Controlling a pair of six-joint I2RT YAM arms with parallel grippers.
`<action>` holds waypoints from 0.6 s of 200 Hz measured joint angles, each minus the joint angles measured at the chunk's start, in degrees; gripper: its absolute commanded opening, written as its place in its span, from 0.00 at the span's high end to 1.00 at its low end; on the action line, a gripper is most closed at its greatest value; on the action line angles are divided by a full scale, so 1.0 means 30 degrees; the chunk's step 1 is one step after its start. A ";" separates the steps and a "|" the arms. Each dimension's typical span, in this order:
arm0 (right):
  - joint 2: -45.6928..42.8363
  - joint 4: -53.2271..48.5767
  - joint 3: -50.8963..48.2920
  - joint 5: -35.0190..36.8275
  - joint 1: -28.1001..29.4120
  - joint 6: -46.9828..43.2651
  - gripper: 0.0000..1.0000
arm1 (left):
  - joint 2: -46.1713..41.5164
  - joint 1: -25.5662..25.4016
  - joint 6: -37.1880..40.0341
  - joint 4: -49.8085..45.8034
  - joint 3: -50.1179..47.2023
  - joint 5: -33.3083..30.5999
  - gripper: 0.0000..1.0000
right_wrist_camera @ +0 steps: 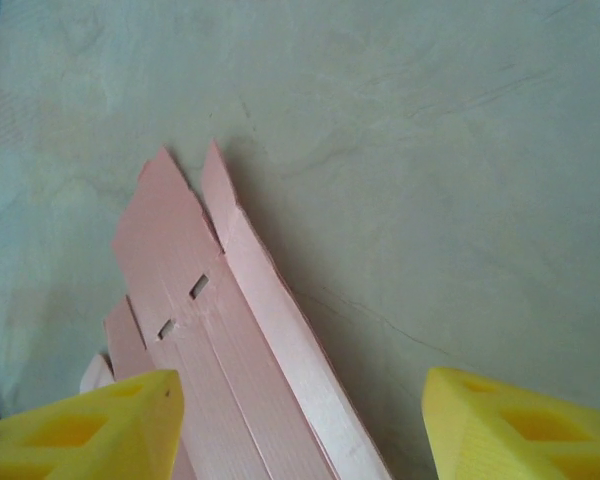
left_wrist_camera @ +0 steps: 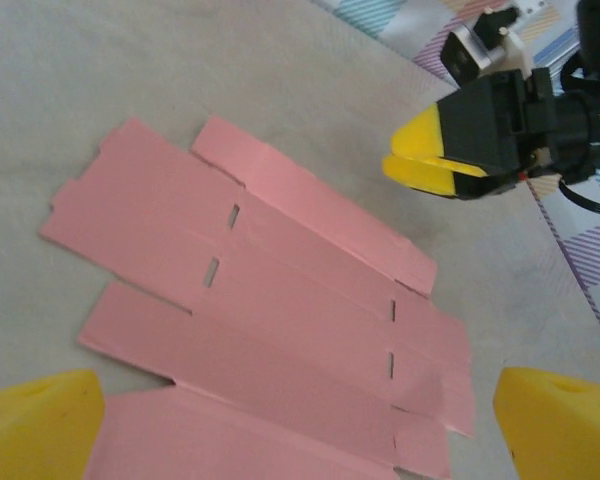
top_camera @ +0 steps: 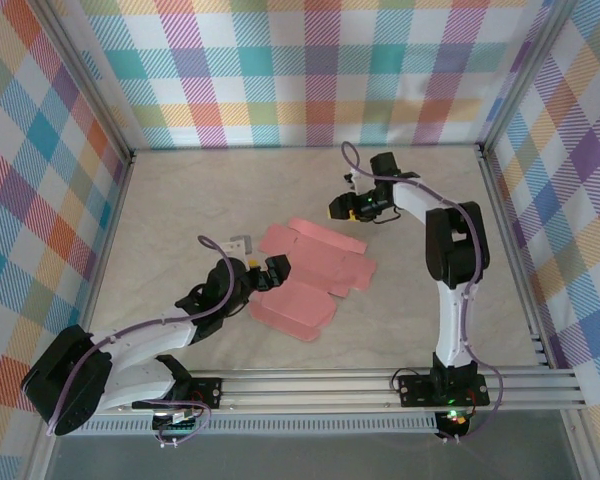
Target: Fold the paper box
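The paper box (top_camera: 310,272) is a flat salmon-pink die-cut sheet with flaps and small slots, lying in the middle of the table. In the left wrist view the paper box (left_wrist_camera: 280,300) spreads out under my left gripper (left_wrist_camera: 300,430), whose yellow fingertips (left_wrist_camera: 40,425) stand wide apart, open and holding nothing. My left gripper (top_camera: 265,274) sits at the sheet's near-left edge. My right gripper (top_camera: 340,208) hovers over the far-right edge, also open. In its wrist view the paper box (right_wrist_camera: 230,340) runs between the jaws of the right gripper (right_wrist_camera: 300,430), its long edge flap slightly raised and unclamped.
The small white piece (top_camera: 238,243) just left of the sheet is my left wrist camera mount. Aluminium rails (top_camera: 380,385) run along the near edge, and checked cloth walls (top_camera: 310,70) close in the other three sides. Bare tabletop (top_camera: 180,190) stretches behind the sheet.
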 measured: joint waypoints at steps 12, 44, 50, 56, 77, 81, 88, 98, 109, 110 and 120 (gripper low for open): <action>0.0772 -0.0408 0.0539 -0.0772 0.0087 -0.0372 0.41 | 0.0109 -0.0204 -0.0335 -0.0029 -0.0117 -0.0044 0.00; 0.2069 -0.1836 0.1719 -0.2062 0.0444 -0.1916 0.42 | 0.0146 -0.0306 -0.0634 -0.0153 -0.0160 -0.0393 0.00; 0.2229 -0.2149 0.1894 -0.2200 0.0532 -0.2215 0.42 | 0.0146 -0.0306 -0.0627 -0.0233 -0.0160 -0.0452 0.00; 0.2339 -0.2353 0.2018 -0.2339 0.0619 -0.2477 0.42 | 0.0146 -0.0306 -0.0583 -0.0328 -0.0160 -0.0488 0.00; 0.2601 -0.3031 0.2149 -0.2834 0.0896 -0.3432 0.44 | 0.0146 -0.0306 -0.0517 -0.0568 -0.0160 -0.0648 0.00; 0.2623 -0.3155 0.2149 -0.2907 0.0933 -0.3599 0.46 | 0.0146 -0.0306 -0.0495 -0.0576 -0.0160 -0.0656 0.00; 0.2637 -0.3344 0.2149 -0.3009 0.1035 -0.3949 0.52 | 0.0153 -0.0306 -0.0481 -0.0583 -0.0153 -0.0663 0.00; 0.2645 -0.3541 0.2149 -0.3089 0.1115 -0.4167 0.60 | 0.0153 -0.0306 -0.0444 -0.0619 -0.0153 -0.0663 0.00; 0.2645 -0.3614 0.2149 -0.3162 0.1137 -0.4481 0.64 | 0.0211 -0.0306 -0.0393 -0.0765 -0.0109 -0.0656 0.00; 0.2645 -0.3628 0.2149 -0.3162 0.1137 -0.4466 0.65 | 0.0219 -0.0306 -0.0386 -0.0787 -0.0109 -0.0663 0.00; 0.2645 -0.3541 0.2127 -0.3140 0.1188 -0.4626 0.76 | 0.0321 -0.0306 -0.0299 -0.0903 -0.0073 -0.0648 0.00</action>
